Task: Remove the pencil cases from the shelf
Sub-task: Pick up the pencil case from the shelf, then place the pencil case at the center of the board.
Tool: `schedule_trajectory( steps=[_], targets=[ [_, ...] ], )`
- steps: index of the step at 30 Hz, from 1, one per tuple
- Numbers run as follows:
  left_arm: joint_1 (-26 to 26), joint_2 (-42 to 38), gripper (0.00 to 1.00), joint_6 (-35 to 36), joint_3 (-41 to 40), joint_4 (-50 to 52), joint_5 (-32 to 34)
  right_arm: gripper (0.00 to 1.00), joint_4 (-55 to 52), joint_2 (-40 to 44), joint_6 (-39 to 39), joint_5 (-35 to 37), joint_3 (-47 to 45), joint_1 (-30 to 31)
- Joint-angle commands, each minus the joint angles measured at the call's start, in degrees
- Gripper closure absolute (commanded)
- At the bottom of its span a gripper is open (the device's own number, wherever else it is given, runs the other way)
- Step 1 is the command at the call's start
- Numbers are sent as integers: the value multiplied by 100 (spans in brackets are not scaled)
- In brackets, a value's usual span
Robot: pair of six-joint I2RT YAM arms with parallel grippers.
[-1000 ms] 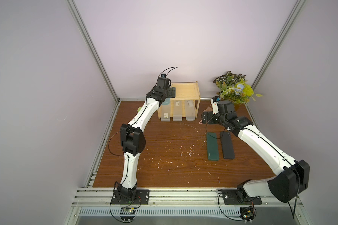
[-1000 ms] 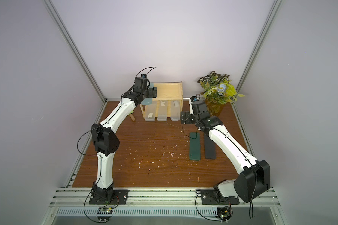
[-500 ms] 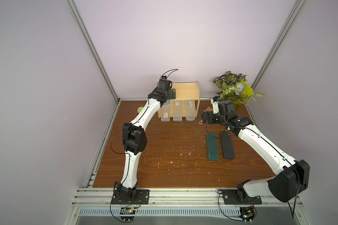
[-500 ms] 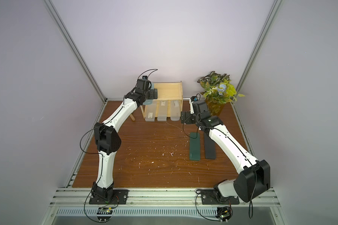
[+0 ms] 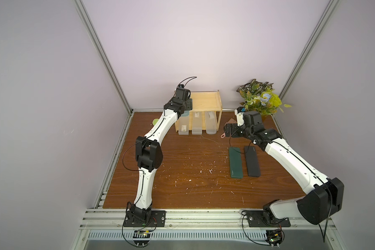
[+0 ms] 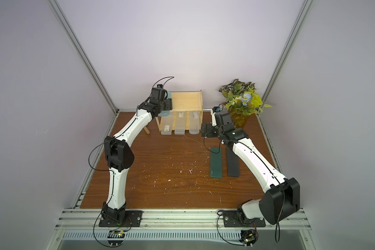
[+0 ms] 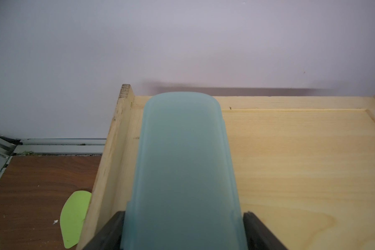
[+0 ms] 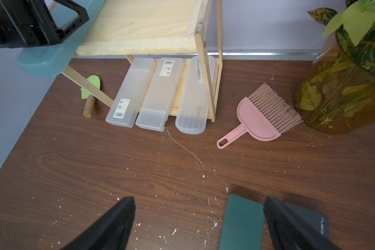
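Left pincer (image 7: 183, 218) clamps the teal case (image 7: 182, 151) along the nine-o'clock edge of the shelf (image 7: 290, 162). Held by one end, the case may droop and slip.

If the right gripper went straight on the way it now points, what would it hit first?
Probably the bare table, since the open right gripper angles downward. Beyond that lies the rounded frosted case on the lower tier of the shelf. Depth is hard to judge.

Teal case (image 7: 182, 162) atop shelf (image 5: 206, 101); three frosted cases (image 8: 158, 91) beneath; dark cases (image 5: 235, 162) apart.
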State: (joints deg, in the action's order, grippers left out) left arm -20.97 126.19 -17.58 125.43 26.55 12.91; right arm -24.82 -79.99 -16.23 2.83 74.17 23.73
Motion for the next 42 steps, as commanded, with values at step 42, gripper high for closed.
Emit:
schedule_trajectory(
  steps=[42],
  targets=[
    [-3250,-3718,26,-2032,-6437,-2562,1492,1,-274,1447,193,-217,-246,-134]
  ],
)
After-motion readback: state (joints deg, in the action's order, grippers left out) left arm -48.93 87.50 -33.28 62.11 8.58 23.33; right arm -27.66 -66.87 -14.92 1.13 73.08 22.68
